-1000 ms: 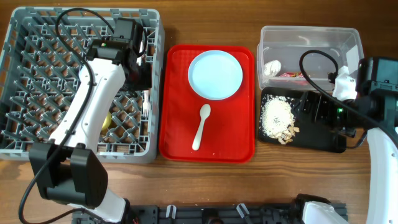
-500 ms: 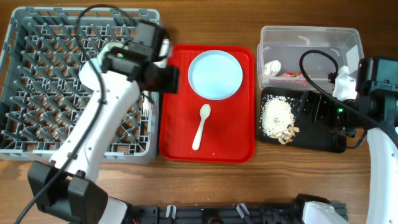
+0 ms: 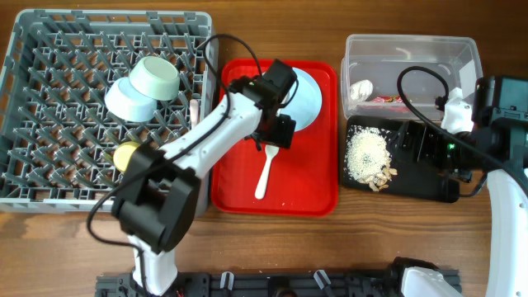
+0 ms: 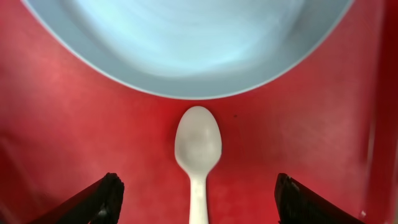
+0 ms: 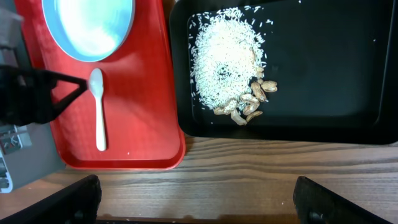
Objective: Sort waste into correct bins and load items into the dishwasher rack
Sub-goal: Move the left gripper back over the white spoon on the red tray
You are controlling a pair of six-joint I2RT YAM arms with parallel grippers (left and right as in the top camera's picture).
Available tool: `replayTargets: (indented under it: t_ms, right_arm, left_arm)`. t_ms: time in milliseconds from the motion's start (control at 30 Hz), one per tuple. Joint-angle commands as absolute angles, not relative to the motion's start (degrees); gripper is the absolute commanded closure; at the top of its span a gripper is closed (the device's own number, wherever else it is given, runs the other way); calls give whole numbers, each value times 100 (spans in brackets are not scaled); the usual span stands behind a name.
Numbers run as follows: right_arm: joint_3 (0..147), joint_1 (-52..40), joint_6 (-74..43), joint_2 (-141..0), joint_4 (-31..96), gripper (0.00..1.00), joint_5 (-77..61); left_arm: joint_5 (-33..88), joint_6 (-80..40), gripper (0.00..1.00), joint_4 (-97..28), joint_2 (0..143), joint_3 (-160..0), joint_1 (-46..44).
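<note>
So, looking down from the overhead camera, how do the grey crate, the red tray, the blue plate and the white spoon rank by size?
1. Grey crate, clearly the largest.
2. Red tray.
3. Blue plate, partly covered.
4. White spoon, the smallest.

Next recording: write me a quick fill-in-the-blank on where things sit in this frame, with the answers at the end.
1. The white plastic spoon lies on the red serving tray, its scoop end toward the pale blue ____.
2. The left end effector hovers over the spoon with its jaws ____.
3. The black tray holds nuts beside a heap of ____.
4. Both pale teal bowls rest in the grey ____.
Answers: plate; open; rice; dishwasher rack.
</note>
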State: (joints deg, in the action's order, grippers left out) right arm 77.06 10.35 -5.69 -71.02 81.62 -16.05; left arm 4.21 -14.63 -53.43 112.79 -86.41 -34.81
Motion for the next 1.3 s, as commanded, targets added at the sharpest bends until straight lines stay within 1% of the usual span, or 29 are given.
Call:
replayTargets:
  t_ms: [0,167,333,433,467,500,600,733,867,967,1033,1067,1133,1167,1267]
  right_arm:
    - [7723,1048,-451,-7094,8169,0,-1608]
    - [7723,1046,-454,-7094,8171,0,-1608]
    - [7723,1048,-449,-7094,8171,0,-1608]
    - [7723,1048,-451,-7094,8171,0,-1608]
    - [7723,1048,-451,-7094,8171,0,-1608]
    - [7723,1048,-451,-7094,8173,0,-1608]
    - [7723,1048,-454,-7094,8173,0,-1608]
    - [7723,1048,-449,-7094,8171,0,-1608]
    - [7723,1048,-449,-7094,8171,1,-1608]
    - [7723,1048,-454,-7094,8173,0,-1610]
    - [7723,1048,-451,-7094,8173,0,-1610]
    - [7723,1048,-449,-7094,8173,0,-1610]
    - [7723,1048,-451,-7094,8173,0,-1610]
    - [7723,1048,-451,-7094,8173,0,-1610]
    - [7723,1048,-451,-7094,8173,0,-1610]
  left_arm:
    - [425,-1551,20,-5164,11773,-8624,-3564]
    - [423,-1544,20,-4915,12053,-8626,-3612]
    - [427,-1549,23,-4969,12272,-8624,-3627]
    - [425,-1546,34,-5074,12280,-8624,-3682]
    - [425,-1549,39,-5098,12280,-8624,-3704]
    - [423,-1546,41,-5100,12280,-8624,-3726]
    - [340,-1549,41,-5103,12280,-8624,-3828]
    - [-185,-1549,37,-5131,12280,-8624,-4012]
    - [-268,-1551,38,-5153,12280,-8624,-4038]
    - [-270,-1549,45,-5188,12280,-8624,-4038]
    - [-268,-1549,51,-5190,12280,-8624,-4038]
    - [-268,-1549,56,-5190,12280,-8624,-4038]
    - [-268,-1549,60,-5190,12280,-8624,-4038]
    - [-268,-1549,63,-5190,12280,-8624,-4038]
    - [-268,-1549,64,-5192,12280,-8624,-4040]
